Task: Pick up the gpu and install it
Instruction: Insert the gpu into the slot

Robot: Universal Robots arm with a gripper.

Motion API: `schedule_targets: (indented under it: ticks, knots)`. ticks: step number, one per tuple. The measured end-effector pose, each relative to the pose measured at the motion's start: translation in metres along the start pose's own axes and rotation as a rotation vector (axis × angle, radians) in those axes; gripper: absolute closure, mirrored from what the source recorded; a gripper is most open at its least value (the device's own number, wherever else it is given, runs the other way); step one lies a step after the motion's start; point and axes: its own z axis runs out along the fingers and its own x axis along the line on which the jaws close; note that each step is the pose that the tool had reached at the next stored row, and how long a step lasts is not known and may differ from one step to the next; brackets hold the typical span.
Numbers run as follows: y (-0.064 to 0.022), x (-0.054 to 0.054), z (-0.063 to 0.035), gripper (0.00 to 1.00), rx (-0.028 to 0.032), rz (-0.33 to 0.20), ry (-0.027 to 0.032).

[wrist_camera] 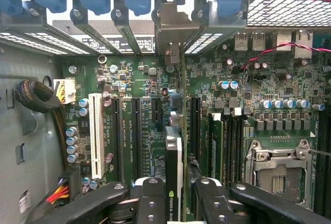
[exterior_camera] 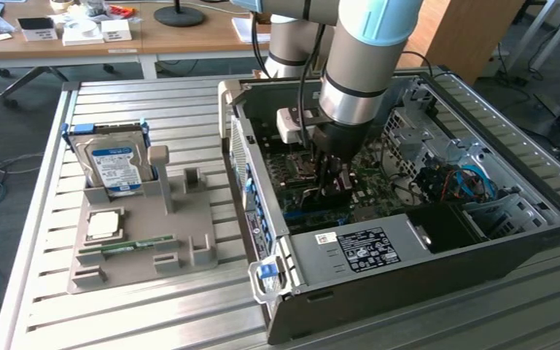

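Observation:
My gripper (wrist_camera: 176, 190) is shut on the gpu (wrist_camera: 175, 154), which I see edge-on as a thin green board with a black cooler. A black finger (wrist_camera: 150, 200) presses on each side of it. The card stands upright over the motherboard (wrist_camera: 139, 120), in line with a black expansion slot. Its silver end bracket (wrist_camera: 173, 25) reaches the case's rear slot openings under the blue latches. In the exterior view the gripper (exterior_camera: 334, 179) is lowered deep inside the open computer case (exterior_camera: 513, 240), with the dark gpu (exterior_camera: 337, 191) just above the board.
A grey fixture (exterior_camera: 139, 255) on the exterior view's left holds a hard drive (exterior_camera: 114, 164), a CPU (exterior_camera: 103, 224) and a RAM stick (exterior_camera: 129, 246). Inside the case are a power supply (exterior_camera: 358, 248), a white slot (wrist_camera: 95, 131), RAM modules (wrist_camera: 214, 146) and a CPU socket (wrist_camera: 276, 169).

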Motion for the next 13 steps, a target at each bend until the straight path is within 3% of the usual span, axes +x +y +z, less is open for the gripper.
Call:
schedule_targets:
  ticks: [1, 2, 3, 13]
  knots:
    - [0.0004, -0.0003, 0.0009, 0.73, 0.0000, 0.001, -0.0027]
    - [0.0003, -0.0002, 0.0007, 0.73, 0.0005, 0.001, -0.0017]
    - [0.0002, -0.0002, 0.0005, 0.66, 0.0006, 0.001, -0.0011]
    - [0.0000, -0.0010, 0.0000, 0.66, 0.0001, 0.001, 0.0000]
